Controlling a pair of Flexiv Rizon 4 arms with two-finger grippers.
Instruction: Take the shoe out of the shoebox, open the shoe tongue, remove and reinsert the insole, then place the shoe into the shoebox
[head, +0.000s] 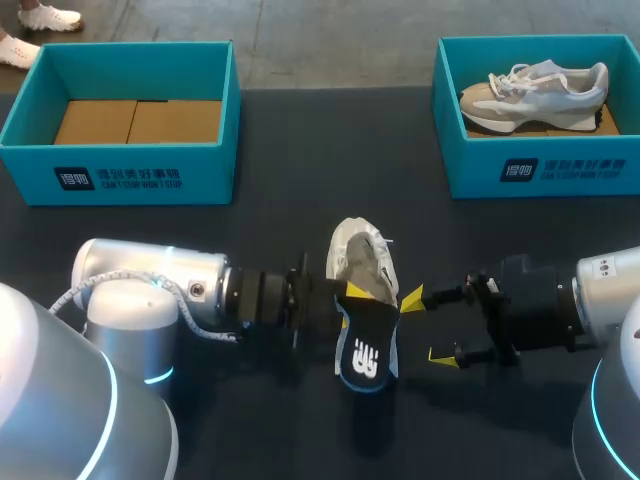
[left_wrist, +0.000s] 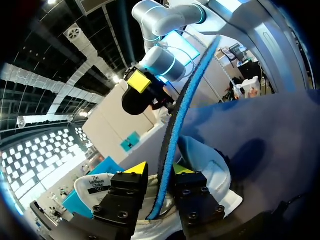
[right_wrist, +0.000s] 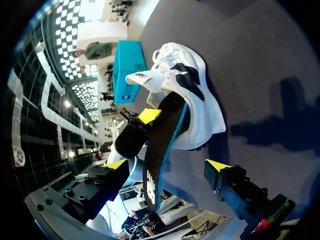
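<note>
The shoe (head: 362, 260) (left_wrist: 210, 165) (right_wrist: 200, 100) lies in the middle of the table (head: 280, 130), outside both boxes. Its insole (head: 365, 345) (left_wrist: 185, 105) (right_wrist: 160, 150) sticks out of it toward 6 o'clock. The left gripper (head: 350, 295) (left_wrist: 160, 170), at 9 o'clock of the shoe, is clamped on the insole. The right gripper (head: 428, 328) (right_wrist: 166, 165) is at 3 o'clock, fingers apart, holding nothing. The left box (head: 130, 175) stands at 10 o'clock. The right box (head: 540, 170), at 2 o'clock, holds a second shoe (head: 535, 90).
</note>
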